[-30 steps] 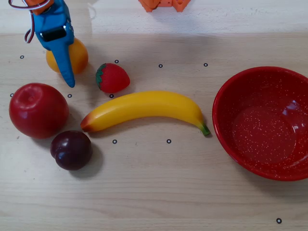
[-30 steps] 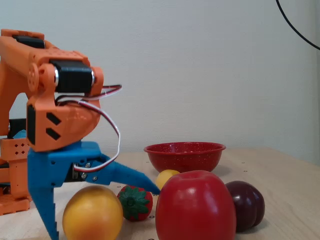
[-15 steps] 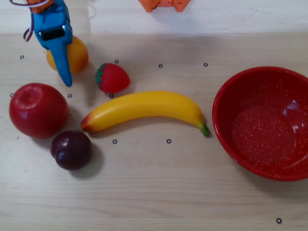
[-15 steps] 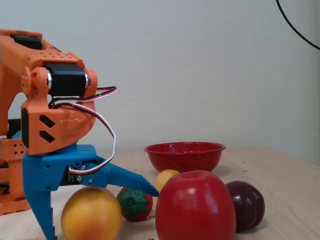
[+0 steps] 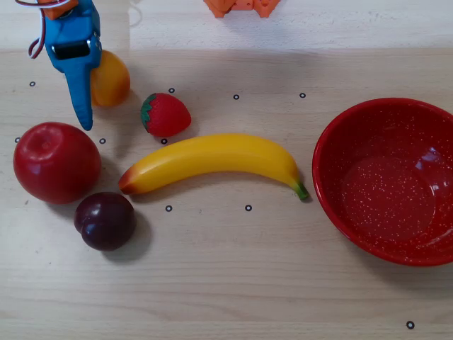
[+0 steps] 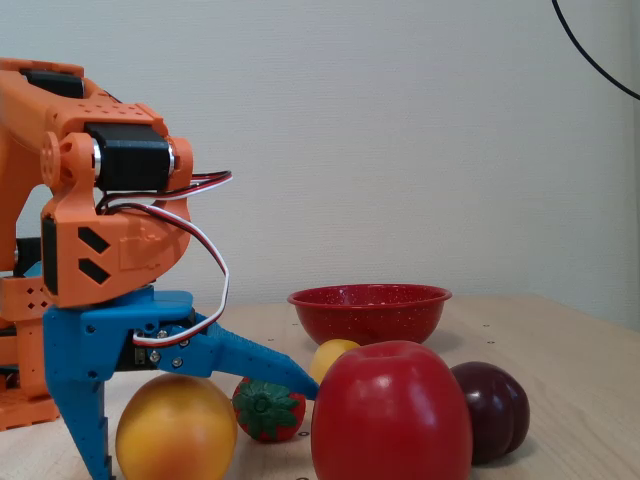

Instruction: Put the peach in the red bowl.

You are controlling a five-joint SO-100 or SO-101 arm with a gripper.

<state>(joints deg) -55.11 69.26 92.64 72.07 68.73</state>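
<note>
Peach (image 5: 112, 79) sits on the table (image 5: 233, 283) at the upper left of the overhead view, well apart from the red bowl (image 5: 388, 181) at the right edge; being round it shows no long axis, and its crease cannot be made out, so which way it points stays unclear. Next in size, the red apple (image 5: 56, 161) and plum lie below the peach in that view, and the banana (image 5: 212, 159) and strawberry (image 5: 165, 115) lie between peach and bowl. The gripper (image 6: 200, 425) stands with jaws spread, one finger either side of the peach, seemingly not clamped.
</note>
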